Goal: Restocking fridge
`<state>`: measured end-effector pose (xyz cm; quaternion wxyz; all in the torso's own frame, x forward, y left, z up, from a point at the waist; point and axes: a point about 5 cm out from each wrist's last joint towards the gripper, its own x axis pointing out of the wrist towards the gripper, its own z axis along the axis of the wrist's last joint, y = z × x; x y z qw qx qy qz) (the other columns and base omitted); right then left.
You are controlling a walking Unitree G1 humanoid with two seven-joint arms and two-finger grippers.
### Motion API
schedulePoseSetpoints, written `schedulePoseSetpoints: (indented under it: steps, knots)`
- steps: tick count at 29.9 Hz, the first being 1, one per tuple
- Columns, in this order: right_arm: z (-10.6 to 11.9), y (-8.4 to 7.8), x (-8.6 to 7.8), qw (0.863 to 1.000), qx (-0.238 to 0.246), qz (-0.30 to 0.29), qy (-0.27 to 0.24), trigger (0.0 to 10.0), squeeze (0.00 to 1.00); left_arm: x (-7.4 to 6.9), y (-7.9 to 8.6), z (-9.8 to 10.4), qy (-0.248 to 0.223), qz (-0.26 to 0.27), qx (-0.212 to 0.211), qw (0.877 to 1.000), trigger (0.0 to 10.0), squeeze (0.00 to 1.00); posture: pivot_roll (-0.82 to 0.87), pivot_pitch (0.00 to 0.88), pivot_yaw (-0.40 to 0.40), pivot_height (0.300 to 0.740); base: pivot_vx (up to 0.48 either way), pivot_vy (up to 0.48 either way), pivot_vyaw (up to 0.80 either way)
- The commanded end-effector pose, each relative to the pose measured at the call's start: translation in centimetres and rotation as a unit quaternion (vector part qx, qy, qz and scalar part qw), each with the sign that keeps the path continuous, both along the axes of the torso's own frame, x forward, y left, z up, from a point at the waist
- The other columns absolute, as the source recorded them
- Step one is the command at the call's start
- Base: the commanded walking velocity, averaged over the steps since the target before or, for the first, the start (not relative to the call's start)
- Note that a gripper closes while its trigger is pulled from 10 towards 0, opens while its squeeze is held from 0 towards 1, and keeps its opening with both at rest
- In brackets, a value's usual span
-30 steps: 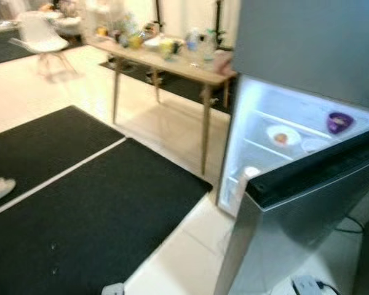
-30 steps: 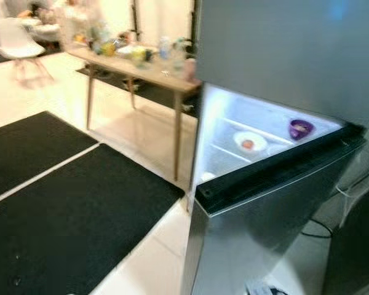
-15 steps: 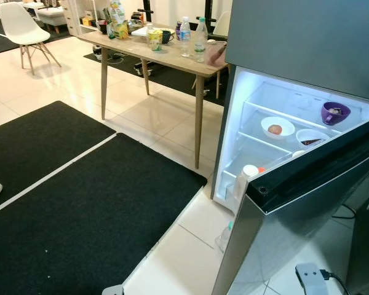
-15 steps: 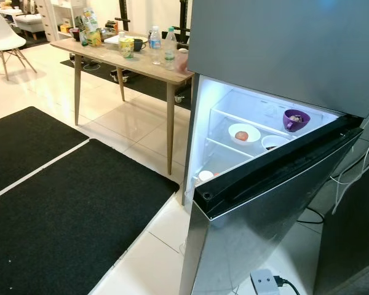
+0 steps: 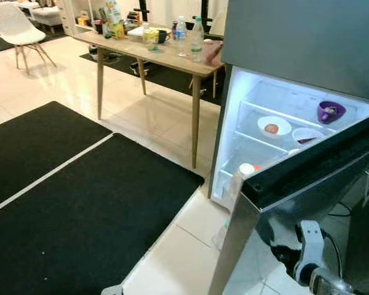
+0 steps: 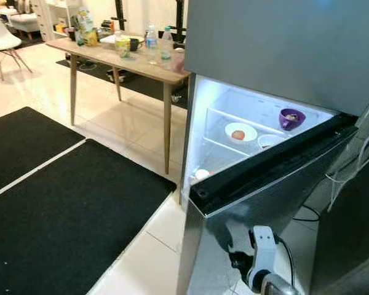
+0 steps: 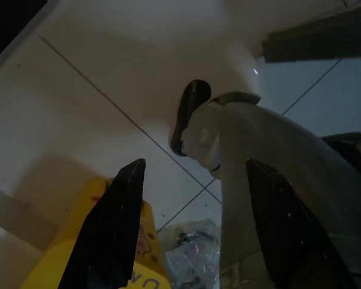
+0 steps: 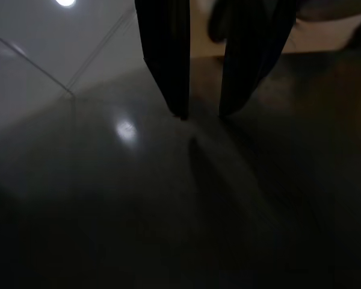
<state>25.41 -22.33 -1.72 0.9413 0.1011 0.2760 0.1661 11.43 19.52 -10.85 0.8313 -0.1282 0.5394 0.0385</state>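
Ahead on the right, the fridge (image 5: pixel 307 92) is seen with its door (image 5: pixel 307 178) open. The left claw (image 7: pixel 192 223) is spread; the right claw (image 8: pixel 201 66) is held narrowly parted in front of the door's steel outer face.

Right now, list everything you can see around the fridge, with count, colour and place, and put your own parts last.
Fridge: one, grey steel, on the right, its door open and the inside lit.
Purple bowl: one, on the upper fridge shelf.
White bowls: two, on the shelf below, one holding something reddish.
White-capped bottle: one, in the door rack.
Wooden table: one, light brown, beyond the fridge on the tiled floor.
Bottles: two clear ones standing on the table among cups and packets.
White chair: one, far left.
Black mats: two, on the floor to the left.
Yellow object: one, on the floor under the left arm.
Left pincer: fingers apart, hanging over tiles.
Right pincer: black fingers nearly together, in shade.
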Motion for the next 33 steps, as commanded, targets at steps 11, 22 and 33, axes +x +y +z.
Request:
schedulePoseSetpoints:
  steps: [11, 22, 33]
  knots:
    - [22.2, 7.8, 13.7, 0.891, 0.192, 0.054, -0.408, 10.0, 0.0, -0.7, -0.3, -0.2, 0.014, -0.004, 0.0, 1.0, 10.0, 0.0, -0.04, 0.0, -0.043, 0.74, 0.0, 0.0, 0.0]
    - [14.3, 7.4, 11.3, 0.947, 0.088, 0.075, -0.299, 10.0, 0.0, -0.7, -0.7, -0.3, 0.013, 0.0, -0.005, 1.0, 10.0, 0.0, -0.03, 0.0, -0.06, 0.74, 0.0, 0.0, 0.0]
    - [1.7, -0.4, 3.0, 0.989, -0.095, -0.111, -0.024, 10.0, 0.0, -0.8, -0.7, -0.3, 0.016, 0.0, -0.004, 1.0, 10.0, 0.0, -0.04, 0.0, -0.054, 0.74, 0.0, 0.0, 0.0]
